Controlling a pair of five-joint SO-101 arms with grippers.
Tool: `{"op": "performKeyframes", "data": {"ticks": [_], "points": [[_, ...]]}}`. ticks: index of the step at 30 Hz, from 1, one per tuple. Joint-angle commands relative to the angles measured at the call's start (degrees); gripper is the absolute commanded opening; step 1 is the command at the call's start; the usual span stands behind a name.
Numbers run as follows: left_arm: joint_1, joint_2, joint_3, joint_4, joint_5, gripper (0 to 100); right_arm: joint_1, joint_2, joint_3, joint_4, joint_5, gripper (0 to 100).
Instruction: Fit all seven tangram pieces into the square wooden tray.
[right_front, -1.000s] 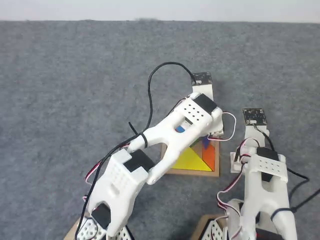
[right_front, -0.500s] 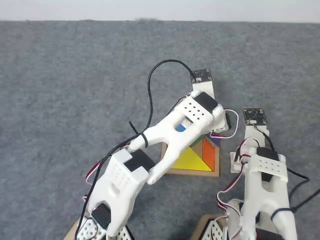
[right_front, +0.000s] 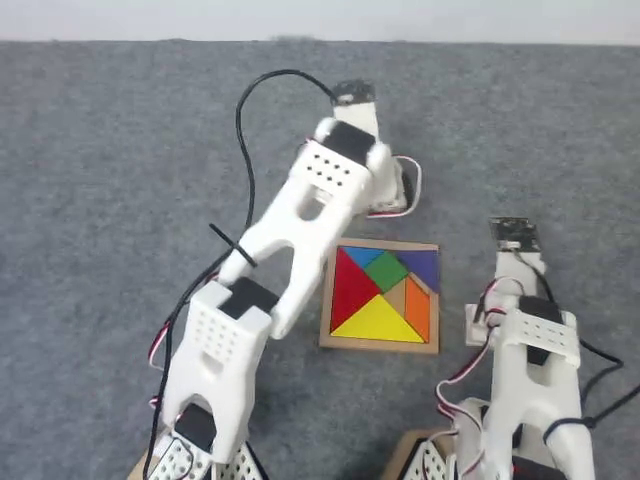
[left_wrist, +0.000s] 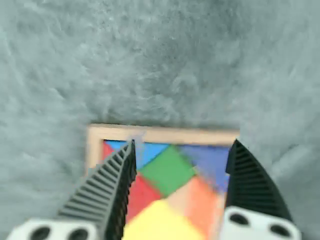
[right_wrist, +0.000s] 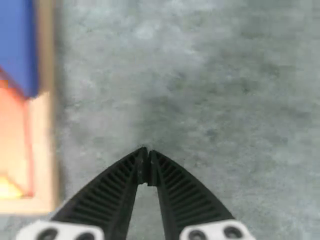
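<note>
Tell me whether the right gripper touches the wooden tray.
Apart. Right wrist view: the shut right gripper sits over carpet, clear of the wooden tray.

High camera looks steeply down over the grey mat (right_front: 120, 150); wrist cameras face it from close above (all three share the tray (right_front: 380, 347))

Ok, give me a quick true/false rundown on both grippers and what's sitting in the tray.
1. The left gripper is open and empty. True.
2. The right gripper is open. False: it is shut, over the carpet beside the tray.
3. The yellow triangle lies out on the carpet. False: it lies in the tray.
4. The green square lies in the tray. True.
</note>
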Motion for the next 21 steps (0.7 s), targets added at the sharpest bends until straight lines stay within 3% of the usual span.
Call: {"op": "performKeyframes", "data": {"ticks": [1,5,10,14,21], "points": [[-3.52,-2.11,-3.12,5.8,-27.6,20,5.58,-0.57,-0.44,-4.53,-0.44,0.8],[-8.53,-6.33,-0.75,8.79,-36.22,7,2.07,-0.31,-0.35,-4.53,-0.44,0.8],[-17.76,-19.69,14.02,7.12,-45.19,3,-1.8,0.13,-3.6,-3.03,0.35,0.9],[-27.52,-35.96,32.4,-0.79,-49.85,3,-5.41,0.22,-13.36,5.49,1.05,0.8],[-39.3,-60.4,70.02,-18.37,-50.02,3,-19.65,8.66,-30.51,13.41,-1.58,0.7]]}}
